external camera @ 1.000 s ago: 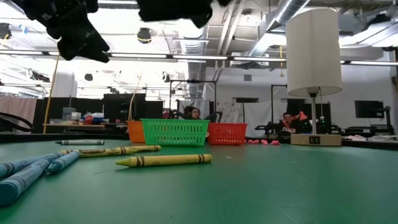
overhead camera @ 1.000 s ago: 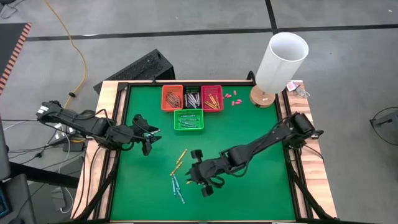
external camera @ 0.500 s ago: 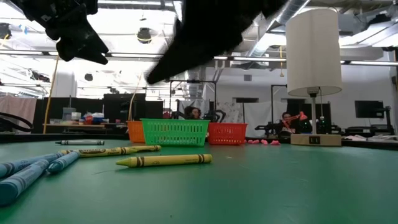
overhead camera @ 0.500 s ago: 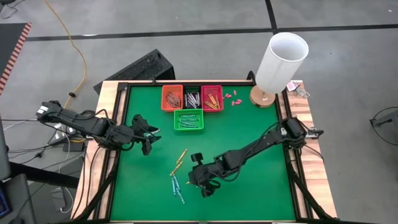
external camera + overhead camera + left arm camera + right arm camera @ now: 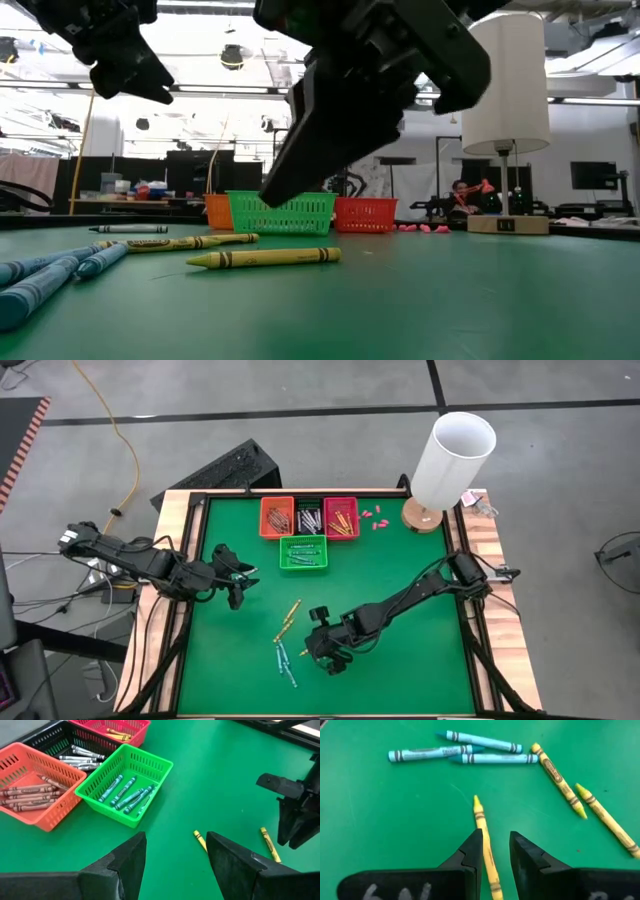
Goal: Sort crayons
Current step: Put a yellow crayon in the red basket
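Yellow wax crayon (image 5: 487, 850) lies on the green felt table (image 5: 420, 660) between our right gripper (image 5: 494, 851)'s half-parted, empty fingers, poised to pinch it for the baskets (image 5: 310, 525), while our left gripper (image 5: 175, 852) waits wide apart, holding nothing.

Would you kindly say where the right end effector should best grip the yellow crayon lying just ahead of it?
Probably mid-length, from straight above: the yellow crayon lies flat on the table, apart from the others, and runs between the right end effector fingers, which are open.
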